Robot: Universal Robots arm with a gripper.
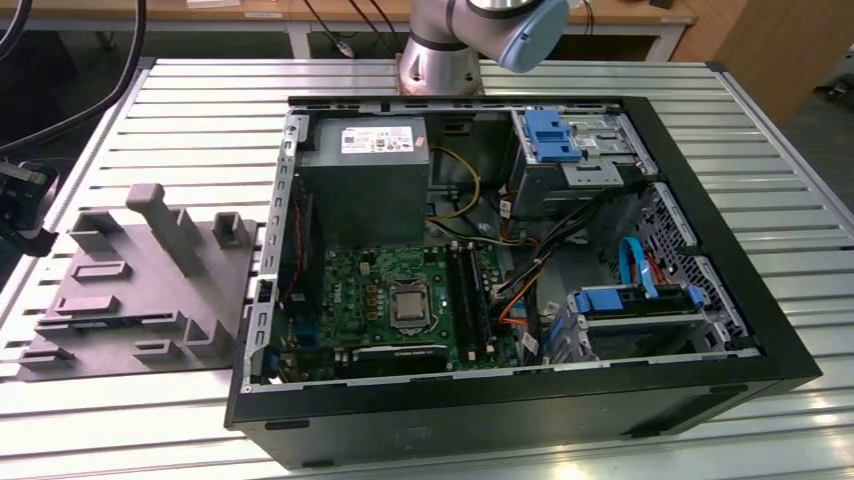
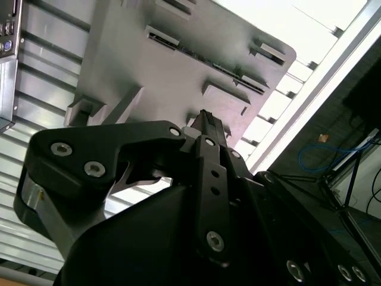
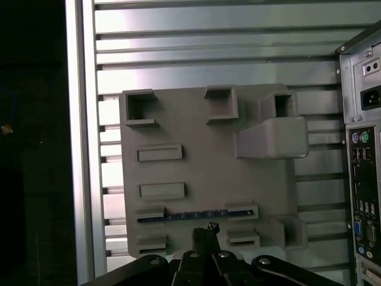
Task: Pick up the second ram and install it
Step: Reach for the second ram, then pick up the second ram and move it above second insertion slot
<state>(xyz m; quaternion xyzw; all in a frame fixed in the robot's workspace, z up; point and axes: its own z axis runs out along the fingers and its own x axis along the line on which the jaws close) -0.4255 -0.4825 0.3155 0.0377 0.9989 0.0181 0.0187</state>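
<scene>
Slatted table (image 3: pixel 208 59); second ram (image 3: pixel 196 215) on edge in fixture (image 3: pixel 196 173) slot, claw (image 3: pixel 203 229) near

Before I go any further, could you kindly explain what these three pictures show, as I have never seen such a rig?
The machine is a single robot arm with a claw at its end. The exterior view looks down on a slatted metal table carrying an open computer case and, at that view's left, a grey holder plate. Both wrist views come from cameras riding on the arm, looking past the claw at that plate. The thin dark blue strip standing on edge in a slot of the plate is the second ram, a memory stick. The claw hangs near it; the stick sits in its slot, not yet picked up.
</scene>
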